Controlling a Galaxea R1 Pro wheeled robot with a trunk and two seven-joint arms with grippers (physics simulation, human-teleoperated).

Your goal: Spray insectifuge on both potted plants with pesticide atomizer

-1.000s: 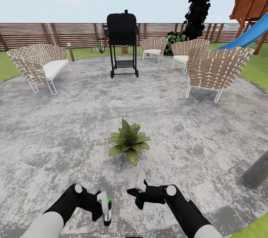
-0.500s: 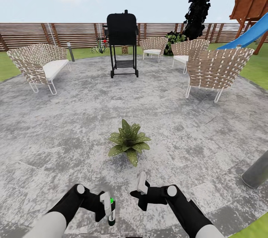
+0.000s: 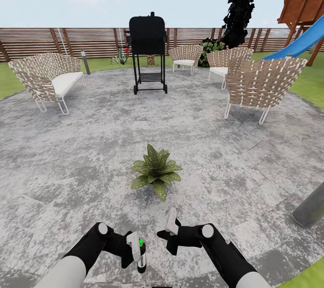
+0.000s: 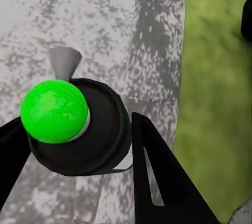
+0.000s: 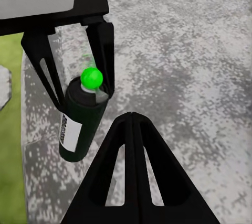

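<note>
While the left hand (image 3: pixel 136 252) is gripping the pesticide atomizer (image 3: pixel 141 255) upright, nozzle kept free for spraying, one potted plant (image 3: pixel 156 171) is sitting ahead of it on the patio (image 3: pixel 90 144); right hand (image 3: pixel 170 227) is idling beside, fingers together.

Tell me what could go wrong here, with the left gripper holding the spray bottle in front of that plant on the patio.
The pesticide atomizer sits between the left gripper's fingers by its upper body alone, so it might slip or tilt. It hangs short of the potted plant, so spray may land on the patio instead. The right gripper hovers close beside it and could bump it.
</note>
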